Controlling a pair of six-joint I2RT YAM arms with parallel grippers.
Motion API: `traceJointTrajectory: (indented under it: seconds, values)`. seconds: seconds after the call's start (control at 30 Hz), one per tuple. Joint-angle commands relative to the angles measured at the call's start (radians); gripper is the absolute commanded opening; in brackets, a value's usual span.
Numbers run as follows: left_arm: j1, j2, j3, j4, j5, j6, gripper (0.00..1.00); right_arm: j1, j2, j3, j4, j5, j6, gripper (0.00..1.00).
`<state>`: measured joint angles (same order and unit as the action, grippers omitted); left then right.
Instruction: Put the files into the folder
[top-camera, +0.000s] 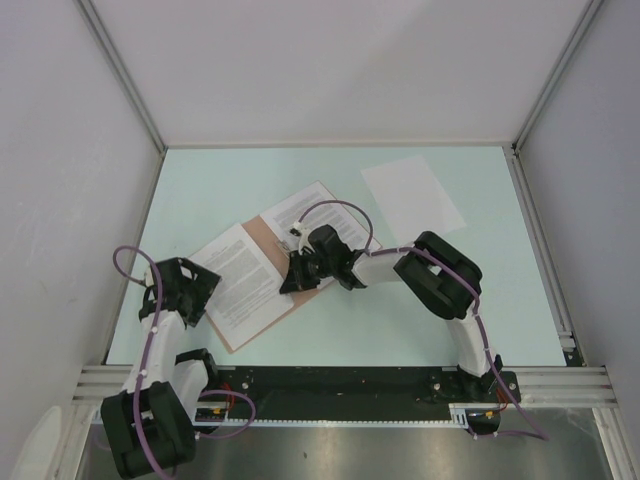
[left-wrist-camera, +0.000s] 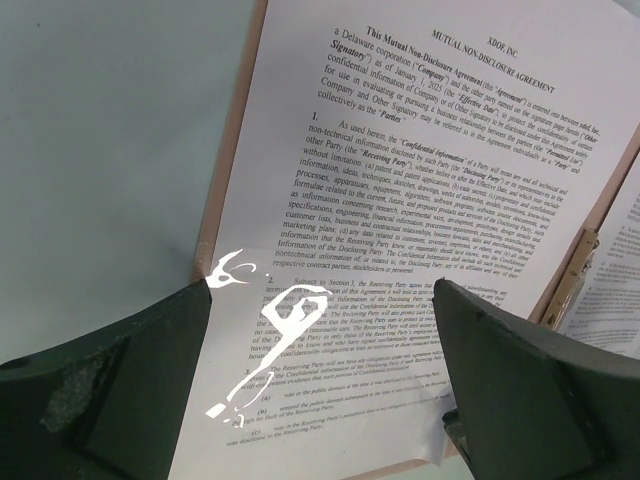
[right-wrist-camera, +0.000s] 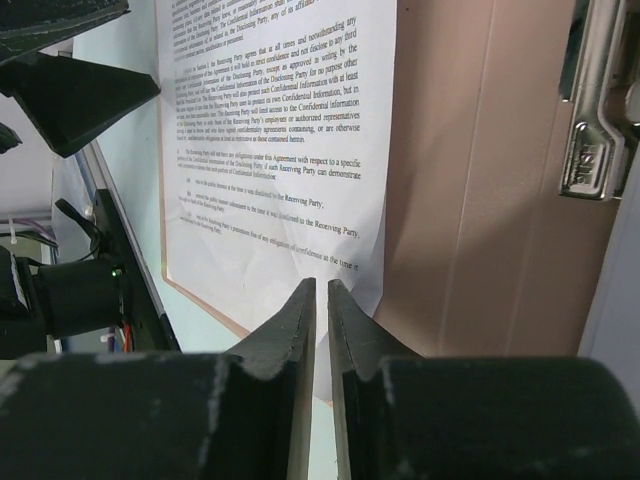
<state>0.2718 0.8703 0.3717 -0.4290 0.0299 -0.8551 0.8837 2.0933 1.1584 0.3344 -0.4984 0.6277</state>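
The salmon-brown folder (top-camera: 262, 232) lies open on the table. A printed file (top-camera: 240, 275) rests on its left half and a second file (top-camera: 300, 210) on its right half. A blank white sheet (top-camera: 412, 195) lies apart at the back right. My right gripper (right-wrist-camera: 322, 283) is over the folder's middle, its jaws drawn to a thin slit on the wrinkled near corner of the left file (right-wrist-camera: 280, 150). My left gripper (left-wrist-camera: 323, 283) hovers wide open above the same file (left-wrist-camera: 420, 180), holding nothing.
A metal clip (right-wrist-camera: 595, 110) sits on the folder's inner face (right-wrist-camera: 480, 200) by the hinge; the clip (left-wrist-camera: 570, 272) also shows in the left wrist view. White walls enclose the pale green table (top-camera: 200, 190). A black rail (top-camera: 350, 380) runs along the near edge.
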Motion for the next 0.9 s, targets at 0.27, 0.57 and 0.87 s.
traceJointTrajectory:
  seconds: [0.27, 0.57, 0.87]
  values:
    - [-0.022, -0.096, 0.147, -0.060, 0.016, 0.096, 1.00, 0.003, -0.082, -0.008, -0.058, 0.047, -0.058, 0.46]
    - [-0.471, 0.021, 0.326, 0.200, -0.048, 0.116, 1.00, -0.246, -0.402, -0.008, -0.454, 0.260, -0.289, 0.78]
    - [-0.815, 0.551, 0.637, 0.602, 0.051, 0.114, 0.98, -0.762, -0.437, 0.003, -0.466, 0.201, -0.401, 0.92]
